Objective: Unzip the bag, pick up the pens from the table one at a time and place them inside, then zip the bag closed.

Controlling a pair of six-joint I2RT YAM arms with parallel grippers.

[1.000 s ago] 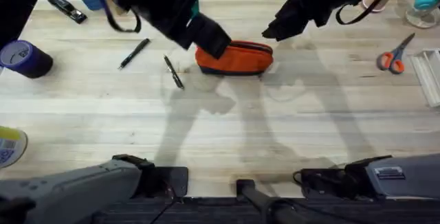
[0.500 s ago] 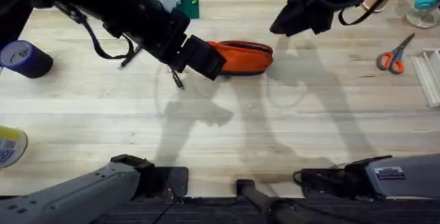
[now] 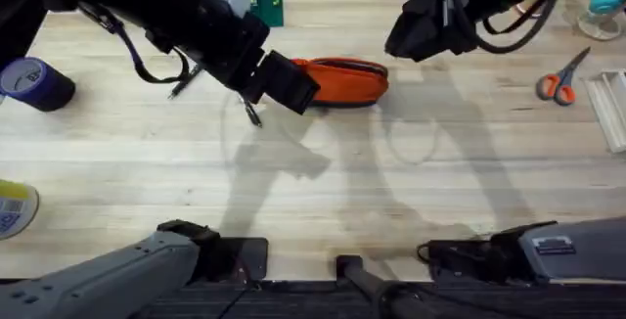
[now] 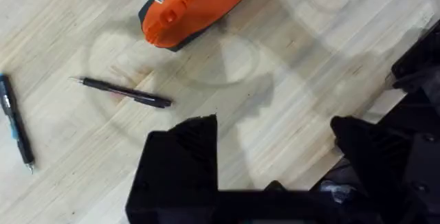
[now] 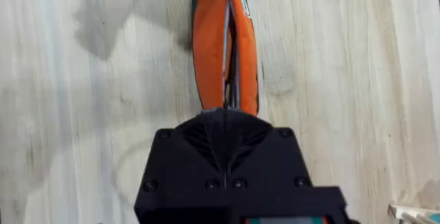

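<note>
Your soft orange fabric pouch with the dark navy base (image 3: 342,81) lies on its side toward the far middle of the pale wooden plank desk (image 3: 313,182). In the right wrist view its top zipper (image 5: 227,38) shows a dark slit along the seam, so it looks at least partly open, though you cannot tell how far.

Just left of the pouch lies one thin black stick pen (image 4: 124,92), apart from the fabric. The second black pen (image 4: 15,129) lies farther left again, well apart from the first.

Your left gripper (image 4: 275,155) hangs above the desk near the pouch's left end, its fingers (image 4: 180,162) spread wide and holding nothing. Your right gripper (image 3: 406,37) sits off the pouch's right end, raised above it; its fingers look pressed together with nothing between them.

By my reading you are at the start of the pen-picking step. Bring the left fingers down over the nearer pen, square across its barrel, and close on it low against the desk. The pen is thin and may roll, so go down gently. Check the opening is wide enough before you carry it across.
</note>
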